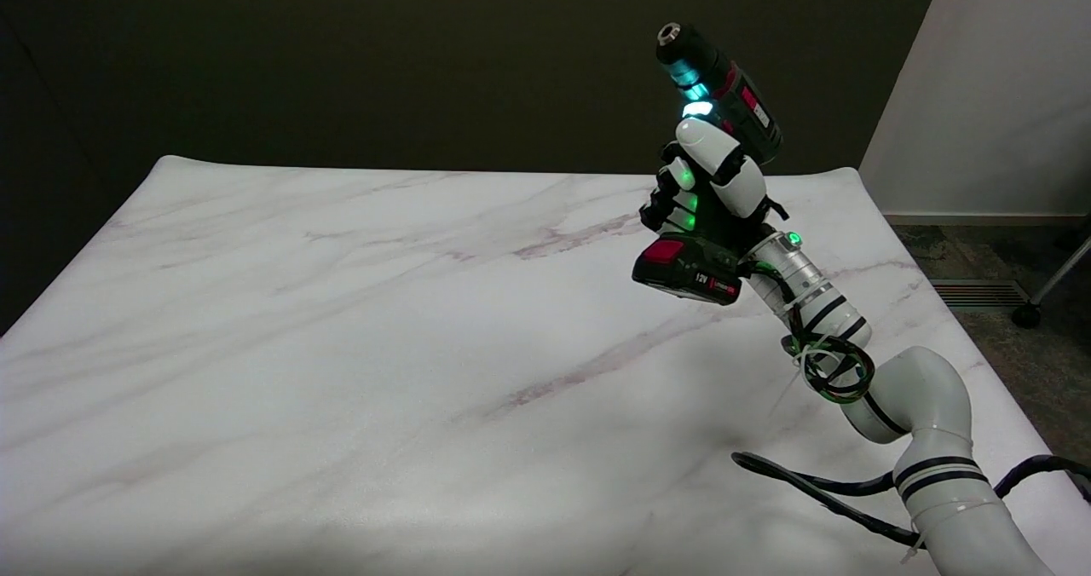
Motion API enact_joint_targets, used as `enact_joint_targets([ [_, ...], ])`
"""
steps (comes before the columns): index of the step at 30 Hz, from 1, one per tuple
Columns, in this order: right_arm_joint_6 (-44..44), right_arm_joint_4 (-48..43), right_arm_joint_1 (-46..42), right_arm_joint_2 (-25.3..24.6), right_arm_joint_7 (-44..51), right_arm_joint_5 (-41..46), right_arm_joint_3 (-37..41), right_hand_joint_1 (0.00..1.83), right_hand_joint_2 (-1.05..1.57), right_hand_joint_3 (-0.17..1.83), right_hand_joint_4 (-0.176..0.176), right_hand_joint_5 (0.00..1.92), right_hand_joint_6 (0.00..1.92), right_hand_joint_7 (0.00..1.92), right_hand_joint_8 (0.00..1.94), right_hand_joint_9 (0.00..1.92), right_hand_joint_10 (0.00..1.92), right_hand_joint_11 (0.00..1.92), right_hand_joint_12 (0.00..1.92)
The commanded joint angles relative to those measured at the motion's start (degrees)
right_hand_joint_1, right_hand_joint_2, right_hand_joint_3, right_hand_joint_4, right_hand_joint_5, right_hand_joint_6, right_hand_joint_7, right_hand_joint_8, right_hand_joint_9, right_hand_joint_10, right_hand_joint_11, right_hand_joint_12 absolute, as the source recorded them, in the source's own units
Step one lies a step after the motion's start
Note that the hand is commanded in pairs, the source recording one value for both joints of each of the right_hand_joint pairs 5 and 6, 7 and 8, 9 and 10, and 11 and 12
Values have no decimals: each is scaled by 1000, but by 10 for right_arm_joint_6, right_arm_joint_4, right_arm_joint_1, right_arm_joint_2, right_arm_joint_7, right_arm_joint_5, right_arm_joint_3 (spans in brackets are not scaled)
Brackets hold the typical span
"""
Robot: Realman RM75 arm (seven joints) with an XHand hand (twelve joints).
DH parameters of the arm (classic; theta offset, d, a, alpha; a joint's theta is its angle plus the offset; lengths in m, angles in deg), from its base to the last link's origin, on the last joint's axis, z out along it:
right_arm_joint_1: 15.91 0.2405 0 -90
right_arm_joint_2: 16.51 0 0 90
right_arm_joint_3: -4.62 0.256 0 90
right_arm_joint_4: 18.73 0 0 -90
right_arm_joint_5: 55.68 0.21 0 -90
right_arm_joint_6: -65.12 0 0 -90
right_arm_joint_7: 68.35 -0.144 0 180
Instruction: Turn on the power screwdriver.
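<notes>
Head view: right hand [712, 186] grips power screwdriver [720, 90]; battery reads "12V".

A white marble-patterned table [341, 346] fills the view, with a caster-footed metal leg [1053, 290] on the floor at right.

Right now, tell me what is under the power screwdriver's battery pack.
Under the battery pack of the power screwdriver lies only the marble table, a gap between them. The right hand holds the tool aloft; its fingers cover the grip, so the trigger is hidden.
</notes>
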Motion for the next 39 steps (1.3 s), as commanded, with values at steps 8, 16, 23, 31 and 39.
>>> enact_joint_targets([
  [8, 1, -13, 0, -4, 0, 1, -35, 1042, 1571, 1600, 61, 1920, 1920, 1920, 1920, 1920, 1920, 1920, 1920],
  [16, 1, -14, 6, -5, 0, 2, -63, 1043, 1571, 1599, 61, 1920, 1920, 1920, 1920, 1920, 1920, 1920, 1920],
  [23, 3, -15, 9, -3, 0, 2, -77, 1043, 1571, 1600, 61, 1920, 1920, 1920, 1920, 1920, 1920, 1920, 1920],
  [31, 4, -26, 12, -2, 0, -3, -85, 1044, 1571, 1600, 60, 1920, 1920, 1920, 1920, 1920, 1920, 1920, 1920],
  [39, 5, -26, 11, 2, 0, -5, -90, 1047, 1571, 1597, 61, 1920, 1920, 1920, 1920, 1920, 1920, 1920, 1920],
])
